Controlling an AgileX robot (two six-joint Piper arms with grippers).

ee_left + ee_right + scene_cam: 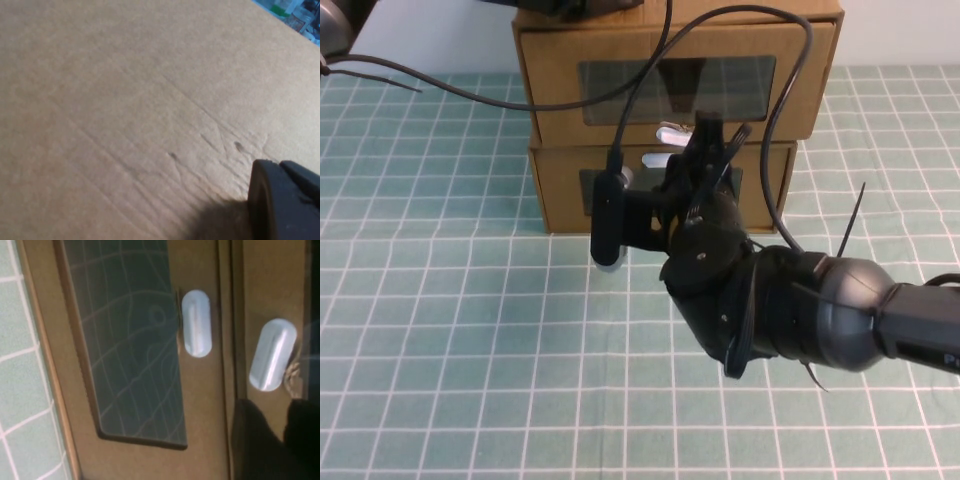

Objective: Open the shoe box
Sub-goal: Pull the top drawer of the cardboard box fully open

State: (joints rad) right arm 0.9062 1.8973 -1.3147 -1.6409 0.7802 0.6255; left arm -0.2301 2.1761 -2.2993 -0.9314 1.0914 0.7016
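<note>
Only a dark edge of the left gripper (282, 200) shows over bare cardboard (125, 100); you cannot tell its grip. Your right arm (840, 310) reaches across the stacked shoe boxes (560, 60) at the far side, the right gripper (722, 130) narrowly parted and empty at their white handles (196, 322).

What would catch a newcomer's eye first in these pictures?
Two stacked shoe boxes with dark windows stand at the far middle of the green checked table. The right gripper sits at their fronts by the white handles; the left gripper hangs close over plain cardboard.
</note>
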